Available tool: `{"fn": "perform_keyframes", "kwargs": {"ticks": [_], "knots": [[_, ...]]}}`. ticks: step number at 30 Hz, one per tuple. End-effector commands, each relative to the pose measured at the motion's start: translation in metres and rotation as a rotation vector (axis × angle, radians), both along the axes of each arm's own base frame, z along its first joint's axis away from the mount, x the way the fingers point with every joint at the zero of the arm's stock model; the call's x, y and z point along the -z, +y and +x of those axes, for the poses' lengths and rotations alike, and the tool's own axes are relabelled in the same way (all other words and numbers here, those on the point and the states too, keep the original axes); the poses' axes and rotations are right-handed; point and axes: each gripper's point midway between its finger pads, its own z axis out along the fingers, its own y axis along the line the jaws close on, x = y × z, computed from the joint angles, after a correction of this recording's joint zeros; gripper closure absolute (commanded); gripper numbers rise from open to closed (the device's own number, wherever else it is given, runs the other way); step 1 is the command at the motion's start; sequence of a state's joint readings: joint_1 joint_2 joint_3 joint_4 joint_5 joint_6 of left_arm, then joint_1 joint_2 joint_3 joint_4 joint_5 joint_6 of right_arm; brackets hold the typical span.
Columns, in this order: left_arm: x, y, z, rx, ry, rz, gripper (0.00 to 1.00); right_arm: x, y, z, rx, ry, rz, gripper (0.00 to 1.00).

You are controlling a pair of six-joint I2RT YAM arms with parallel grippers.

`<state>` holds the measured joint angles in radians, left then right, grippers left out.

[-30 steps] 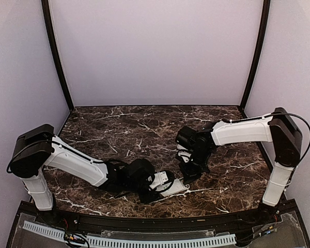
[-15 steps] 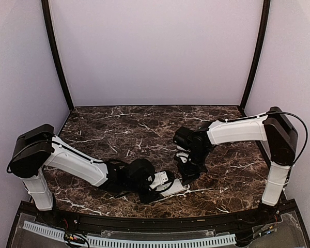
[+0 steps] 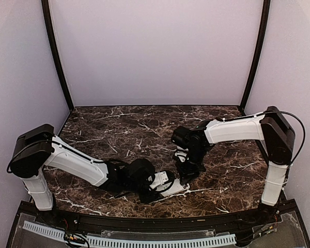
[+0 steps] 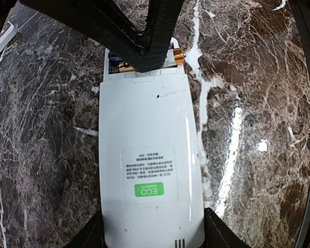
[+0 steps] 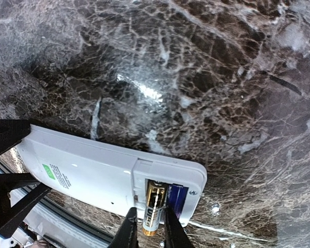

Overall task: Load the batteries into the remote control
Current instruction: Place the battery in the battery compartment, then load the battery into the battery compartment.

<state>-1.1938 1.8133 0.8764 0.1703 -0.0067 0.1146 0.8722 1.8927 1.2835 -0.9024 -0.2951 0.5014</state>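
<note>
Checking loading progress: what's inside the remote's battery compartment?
One gold-and-black battery lies in the open bay of the remote control, its end between the fingers of the right end effector. Beside it a blue patch shows; whether it is another battery is unclear.

One remote control [image 4: 150, 155], two batteries [image 5: 154, 207] [image 5: 176, 199], two robot arms [image 3: 77, 163] [image 3: 232, 130], two hands [image 4: 152, 235] [image 5: 149, 227], one marble table [image 3: 119, 124]

The right arm [image 3: 232, 130] has drawn in from the right edge of the worktop [image 3: 119, 124] — its elbow [image 3: 277, 129] now sits further left, and the link below it stands more upright. The forearm and wrist have followed, and the right gripper [image 3: 186, 169] has crept slightly left and away from the near edge — still over the end of the remote control [image 3: 171, 187].
</note>
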Motion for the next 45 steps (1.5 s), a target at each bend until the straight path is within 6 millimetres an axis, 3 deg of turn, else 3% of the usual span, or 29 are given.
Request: {"fn": "perform_keyframes", "kwargs": {"ticks": [1, 5, 9, 13, 16, 19, 22, 26, 31, 45], "knots": [[0.026, 0.02, -0.006, 0.003, 0.032, 0.114, 0.54, -0.001, -0.002, 0.001, -0.013, -0.005, -0.027, 0.81], [0.027, 0.021, -0.006, 0.002, 0.033, 0.117, 0.54, -0.013, 0.002, 0.005, -0.044, -0.036, 0.002, 0.81], [0.028, 0.021, -0.007, 0.006, 0.037, 0.118, 0.54, -0.046, 0.007, 0.017, -0.148, -0.163, 0.076, 0.8], [0.031, 0.025, -0.01, 0.023, 0.038, 0.132, 0.52, -0.103, 0.02, 0.032, -0.371, -0.456, 0.28, 0.8], [0.033, 0.028, -0.017, 0.064, 0.05, 0.145, 0.5, -0.14, 0.025, 0.032, -0.625, -0.747, 0.438, 0.8], [0.033, 0.031, -0.022, 0.102, 0.053, 0.156, 0.48, -0.155, 0.022, 0.025, -0.87, -1.025, 0.522, 0.8], [0.034, 0.035, -0.024, 0.118, 0.049, 0.158, 0.47, -0.135, 0.014, 0.001, -1.12, -1.122, 0.567, 0.75], [0.034, 0.036, -0.028, 0.14, 0.063, 0.155, 0.47, -0.093, 0.004, -0.024, -1.276, -0.975, 0.593, 0.74], [0.035, 0.037, -0.027, 0.139, 0.069, 0.159, 0.46, -0.042, -0.006, -0.027, -1.35, -0.838, 0.488, 0.8], [0.041, 0.04, -0.025, 0.131, 0.078, 0.177, 0.46, -0.022, -0.001, -0.037, -1.419, -0.877, 0.496, 0.83]]}}
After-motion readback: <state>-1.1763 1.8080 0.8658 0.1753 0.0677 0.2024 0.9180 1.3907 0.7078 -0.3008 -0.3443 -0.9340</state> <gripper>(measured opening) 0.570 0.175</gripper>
